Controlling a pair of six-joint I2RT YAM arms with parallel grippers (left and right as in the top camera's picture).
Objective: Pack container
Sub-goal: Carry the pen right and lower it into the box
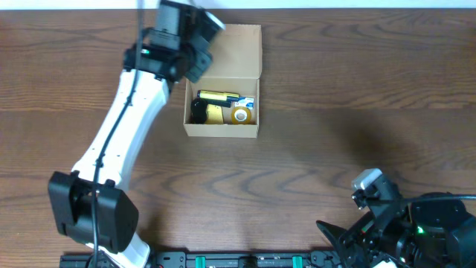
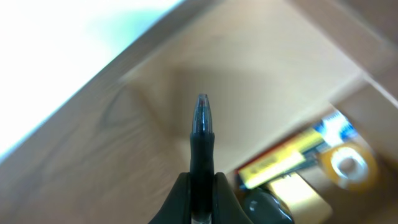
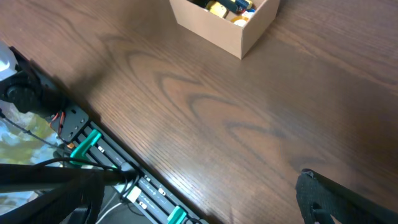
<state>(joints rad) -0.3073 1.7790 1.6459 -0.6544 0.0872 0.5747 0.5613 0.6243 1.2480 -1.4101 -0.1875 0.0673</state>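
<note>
Tan cardboard, small and rectangular: the container point(image 1: 222, 131), at the far middle of the brown wood-grain table point(image 1: 335, 112), with its hinged flap lid point(image 1: 236, 50) folded back flat toward the far edge. Holds several small items already: a yellow-and-black flat pack point(image 1: 216, 97), a yellowish roll of tape point(image 1: 240, 114), and something dark at the left end point(image 1: 198, 113), too small to name. No loose items to be seen anywhere on the wood outside the box.

Judging from the item in the left gripper, filling is still going on. Left to do: putting that item in, then bringing the flap over the opening and shutting it.

Left gripper point(image 2: 202, 102): fingers closed on a thin dark pen-like item, tip poised over the bare inner face of the flap near its left edge. Not touching the cardboard. Probably carrying the item to the box.

Right gripper point(image 1: 335, 240): jaws spread wide and empty, held well up at the near right corner, well apart from the box.
</note>
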